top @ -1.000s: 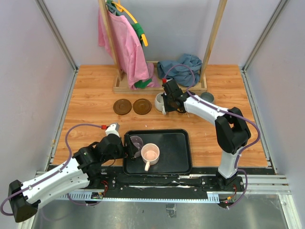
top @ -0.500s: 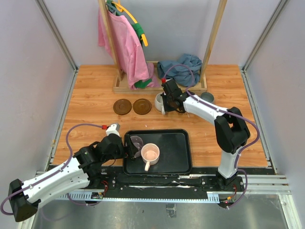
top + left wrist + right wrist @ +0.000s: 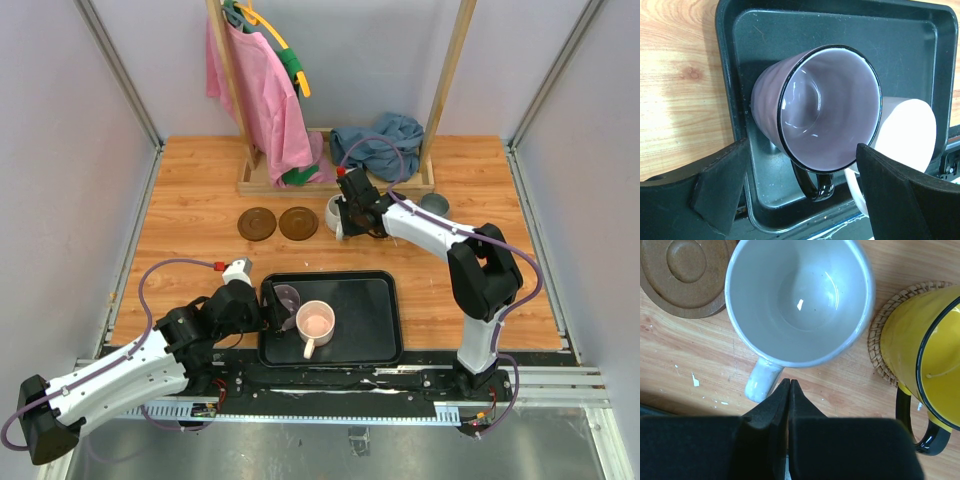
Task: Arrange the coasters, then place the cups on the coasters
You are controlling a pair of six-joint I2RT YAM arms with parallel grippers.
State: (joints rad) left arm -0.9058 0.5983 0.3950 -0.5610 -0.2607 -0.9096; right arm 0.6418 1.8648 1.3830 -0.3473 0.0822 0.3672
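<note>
Two states: my left hand (image 3: 805, 187), spread apart, faced the purple-grey mug (image 3: 825, 110) at the 9 o'clock end of the black tray (image 3: 900, 40); my right hand (image 3: 789, 390), pressed together, sat just beside the handle of the white mug (image 3: 800, 300).

— Any words, numbers or brand marks you can read?

— None. The purple mug (image 3: 820, 107) in the left wrist view shows only plain glaze, and the black tray (image 3: 900, 55) under it carries no label.

— And in the right wrist view?

— The same. The white mug (image 3: 800, 295) at 12 o'clock and the yellow mug (image 3: 910, 340) at 3 o'clock bear no print. The brown coaster (image 3: 685, 270) at 10 o'clock has just a round pressed dimple, with no lettering.
</note>
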